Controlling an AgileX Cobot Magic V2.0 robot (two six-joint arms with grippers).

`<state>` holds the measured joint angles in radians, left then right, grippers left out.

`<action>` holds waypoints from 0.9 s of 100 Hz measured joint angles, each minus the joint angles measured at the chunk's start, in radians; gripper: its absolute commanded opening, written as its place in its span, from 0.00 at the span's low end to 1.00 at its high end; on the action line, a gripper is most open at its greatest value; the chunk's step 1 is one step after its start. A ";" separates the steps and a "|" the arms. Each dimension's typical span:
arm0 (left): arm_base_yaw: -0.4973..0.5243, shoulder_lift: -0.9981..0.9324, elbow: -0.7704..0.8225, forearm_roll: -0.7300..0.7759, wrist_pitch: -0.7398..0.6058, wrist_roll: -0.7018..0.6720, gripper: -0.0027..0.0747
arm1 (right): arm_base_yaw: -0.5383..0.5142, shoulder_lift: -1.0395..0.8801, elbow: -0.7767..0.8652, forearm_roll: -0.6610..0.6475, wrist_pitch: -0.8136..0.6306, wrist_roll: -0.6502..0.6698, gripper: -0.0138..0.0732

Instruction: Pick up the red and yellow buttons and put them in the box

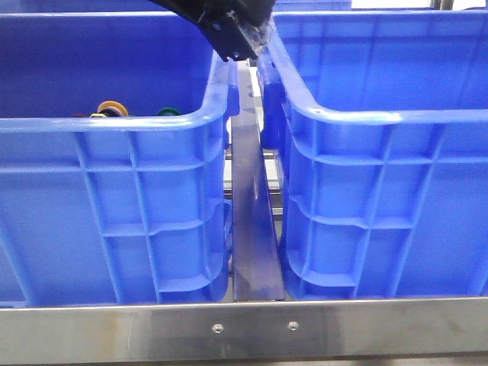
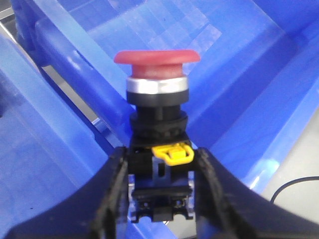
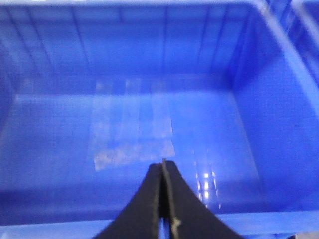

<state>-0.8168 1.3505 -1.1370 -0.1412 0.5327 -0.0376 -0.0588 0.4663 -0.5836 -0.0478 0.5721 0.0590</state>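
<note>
My left hand clamped on the red button above the box, my right hand closed, empty, over blue floor

Two crates side by side on the bench: left crate, the box to its right, a rail between them. Buttons lie in the left crate (only tops visible over the rim).

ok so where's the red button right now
The red button is held in the left end effector, seen in the left wrist view, up over the rims where the two blue crates meet.
</note>
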 measured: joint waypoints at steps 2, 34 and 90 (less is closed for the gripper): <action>0.000 0.000 0.000 0.000 0.000 0.000 0.01 | 0.000 0.023 -0.014 0.000 0.010 0.000 0.17; 0.000 0.000 0.000 0.000 0.000 0.000 0.01 | 0.000 0.267 -0.169 0.119 0.070 0.000 0.87; 0.000 0.000 0.000 0.000 0.000 0.000 0.01 | 0.019 0.580 -0.366 0.946 0.336 -0.336 0.83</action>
<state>-0.8168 1.3505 -1.1370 -0.1412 0.5327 -0.0376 -0.0399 1.0464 -0.9492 0.8986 0.9084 -0.2770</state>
